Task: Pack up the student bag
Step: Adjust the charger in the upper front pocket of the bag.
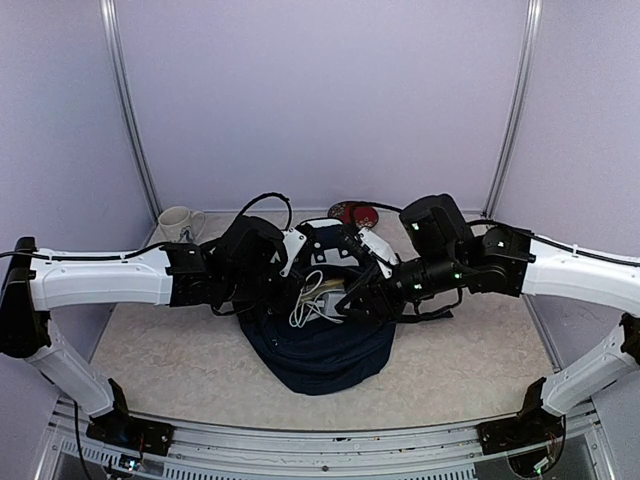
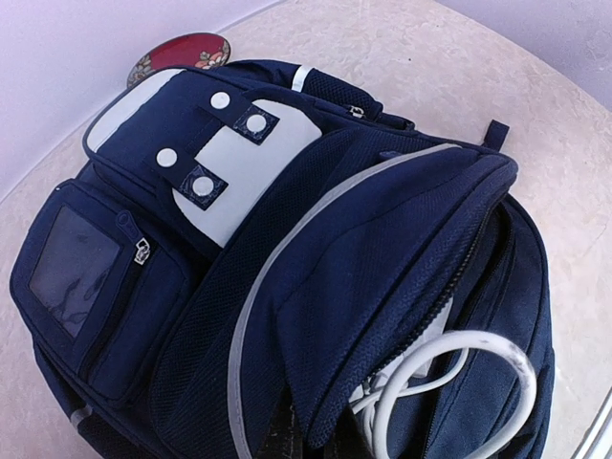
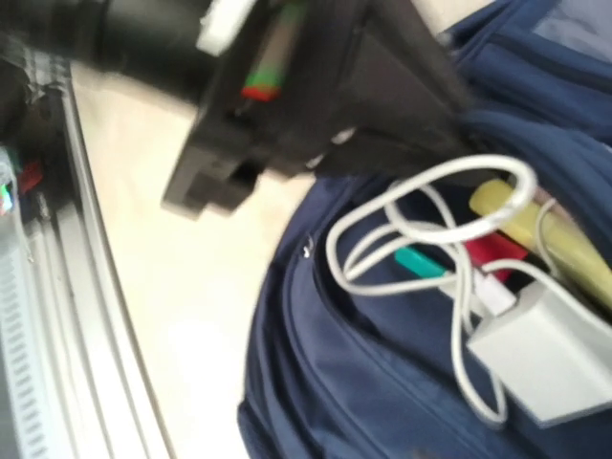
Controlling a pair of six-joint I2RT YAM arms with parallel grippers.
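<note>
The student bag point(image 1: 325, 355), dark navy, lies in the middle of the table with its main compartment open. The left wrist view shows its white top patch point(image 2: 239, 182) and square front pocket point(image 2: 91, 287). My left gripper point(image 2: 313, 438) is shut on the edge of the bag's flap point(image 2: 382, 277) and holds it up; it also shows in the top view point(image 1: 290, 285). A looped white cable point(image 3: 421, 229) and white charger block point(image 3: 545, 354) lie in the opening, over yellow point(image 3: 535, 225), red and green items. My right gripper point(image 1: 352, 298) hovers at the opening; its fingers show in the top view.
A white mug point(image 1: 178, 222) stands at the back left. A red patterned plate point(image 1: 352, 211) lies behind the bag, also in the left wrist view point(image 2: 182, 53). The metal rail point(image 3: 38, 287) runs along the table's near edge. Purple walls enclose the table.
</note>
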